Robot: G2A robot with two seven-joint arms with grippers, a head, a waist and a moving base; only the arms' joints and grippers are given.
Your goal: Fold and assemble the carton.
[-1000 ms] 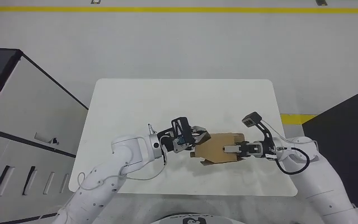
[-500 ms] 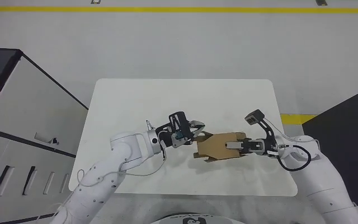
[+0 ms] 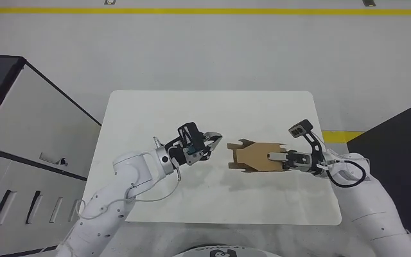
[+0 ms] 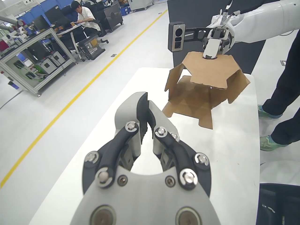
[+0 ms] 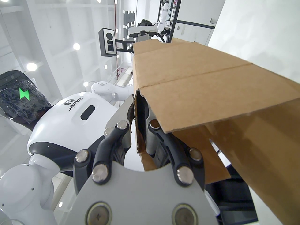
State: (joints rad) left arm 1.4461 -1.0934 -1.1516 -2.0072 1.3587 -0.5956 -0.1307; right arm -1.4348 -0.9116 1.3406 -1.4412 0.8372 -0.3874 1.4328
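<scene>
Top view, clock read from worktop centre.

White rounded-rectangle worktop (image 3: 160, 109).

Brown corrugated cardboard carton (image 3: 253, 156) (image 4: 206, 71) (image 5: 211, 83), partly folded, is held at 3 o'clock. Its open end, with loose flaps splayed, faces 9 o'clock. Its underside is clear of the worktop.

Right hand (image 3: 275, 157) (image 5: 140, 118) is at the carton's 3 o'clock end, fingers pinched tight on a cardboard panel edge.

Left hand (image 3: 217, 139) (image 4: 147, 113) is near centre, at 9 o'clock of the carton and clear of it. Its fingers are drawn almost together, gripping nothing.
</scene>
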